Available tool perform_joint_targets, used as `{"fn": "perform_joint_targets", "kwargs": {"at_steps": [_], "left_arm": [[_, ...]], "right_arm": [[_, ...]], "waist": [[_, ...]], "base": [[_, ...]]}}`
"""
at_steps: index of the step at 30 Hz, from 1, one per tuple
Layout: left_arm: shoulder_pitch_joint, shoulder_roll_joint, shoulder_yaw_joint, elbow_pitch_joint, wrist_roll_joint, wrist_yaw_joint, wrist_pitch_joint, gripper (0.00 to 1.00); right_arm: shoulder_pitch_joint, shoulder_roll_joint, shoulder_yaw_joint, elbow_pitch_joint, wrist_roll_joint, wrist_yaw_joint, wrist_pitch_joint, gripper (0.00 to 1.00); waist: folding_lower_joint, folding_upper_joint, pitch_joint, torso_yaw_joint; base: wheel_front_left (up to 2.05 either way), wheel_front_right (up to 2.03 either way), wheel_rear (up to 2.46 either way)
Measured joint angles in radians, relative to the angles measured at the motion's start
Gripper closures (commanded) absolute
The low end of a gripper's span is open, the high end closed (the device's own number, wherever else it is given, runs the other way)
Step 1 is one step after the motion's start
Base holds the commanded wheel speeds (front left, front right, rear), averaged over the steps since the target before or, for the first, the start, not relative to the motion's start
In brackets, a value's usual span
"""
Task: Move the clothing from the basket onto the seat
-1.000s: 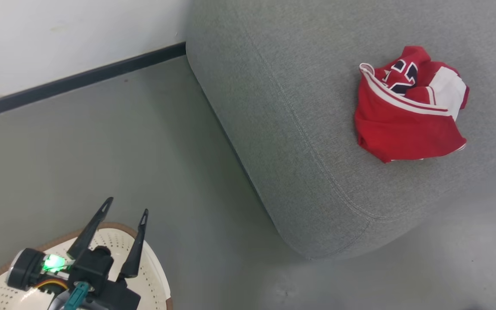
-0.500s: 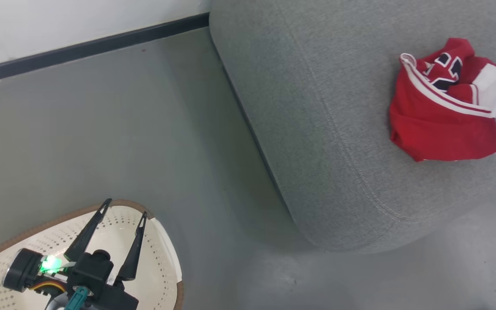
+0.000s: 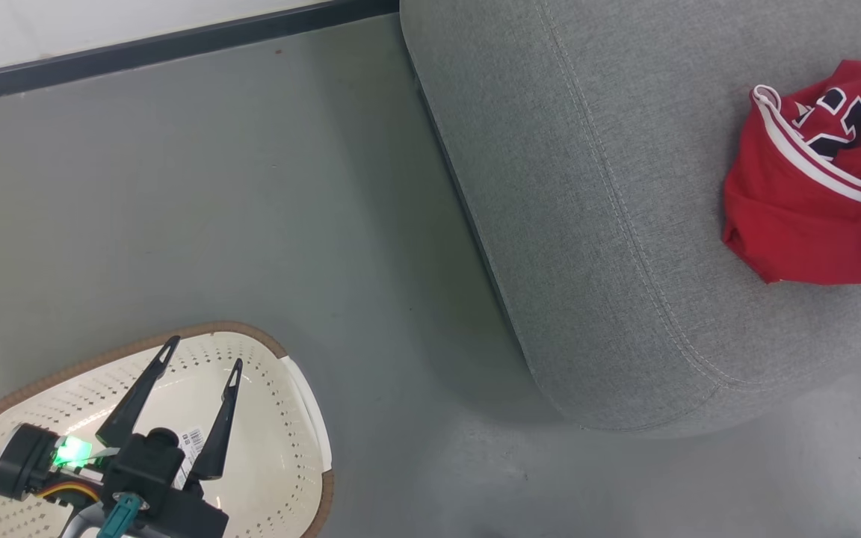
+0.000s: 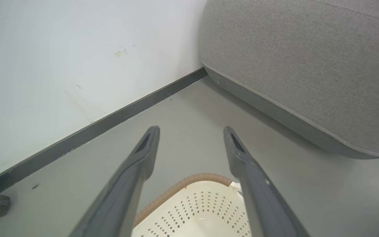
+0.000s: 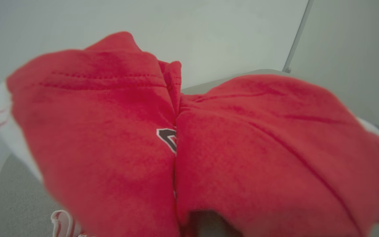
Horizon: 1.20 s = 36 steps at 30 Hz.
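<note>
Watching the head view, I'm seeing the left gripper hovering at the lower left of the frame, right over the basket. Its two dark fingers are standing spread wide, with nothing between them. In the left wrist view those fingers are pointing up the frame over the basket's brown rim towards bare floor, with the white wall at the upper left.

Over on the right edge of the head view, a red bundle of clothing is lying crumpled on the grey seat, white stripes and dark lettering facing up. It's sitting well apart from the left gripper, with a wide stretch of floor between them.

In the right wrist view, a red garment is hanging right in front of the lens, bunching into a crease at the centre, above a patch of the seat at the lower left. The cloth is covering the right gripper's fingers, and I'm reading that gripper as clenched on the garment.
</note>
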Motion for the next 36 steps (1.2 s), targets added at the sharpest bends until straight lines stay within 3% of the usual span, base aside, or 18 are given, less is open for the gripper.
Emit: {"fn": "perform_joint_targets", "kwargs": {"at_steps": [6, 7, 8, 9, 26, 36], "left_arm": [[0.0, -0.007, 0.001, -0.008, -0.002, 0.0, 0.0, 0.0], [0.0, -0.007, 0.001, -0.008, -0.002, 0.0, 0.0, 0.0], [0.0, -0.008, 0.001, -0.009, -0.003, 0.0, 0.0, 0.0], [0.0, -0.008, 0.002, -0.009, -0.003, 0.0, 0.0, 0.0], [0.005, -0.043, -0.006, 0.02, -0.017, 0.001, 0.0, 0.0], [0.017, -0.084, -0.013, 0.048, -0.038, 0.01, 0.0, 0.0]], "right_arm": [[-0.009, 0.0, 0.013, 0.068, -0.013, 0.005, -0.002, 1.0], [-0.015, 0.0, 0.013, 0.075, -0.013, 0.005, -0.002, 0.76], [-0.024, 0.0, 0.017, 0.082, -0.015, 0.005, -0.003, 0.07], [-0.032, -0.001, 0.024, 0.087, -0.022, 0.007, -0.006, 0.0], [-0.057, 0.005, 0.109, 0.178, -0.094, 0.016, -0.019, 0.0], [-0.013, 0.049, 0.191, 0.127, -0.155, 0.024, -0.02, 0.0]], "waist": [[-0.0001, 0.0, 0.003, 0.002], [-0.0001, 0.0, 0.003, 0.002], [-0.0001, 0.0, 0.002, 0.002], [-0.0001, 0.0, 0.002, 0.002], [-0.0001, 0.0, -0.063, -0.008], [-0.0002, -0.0001, -0.124, -0.018]], "base": [[0.0, 0.0, 0.0], [0.0, 0.0, 0.0], [0.0, 0.0, 0.0], [0.0, 0.0, 0.0], [0.0, 0.0, 0.0], [0.0, 0.0, 0.0]]}}
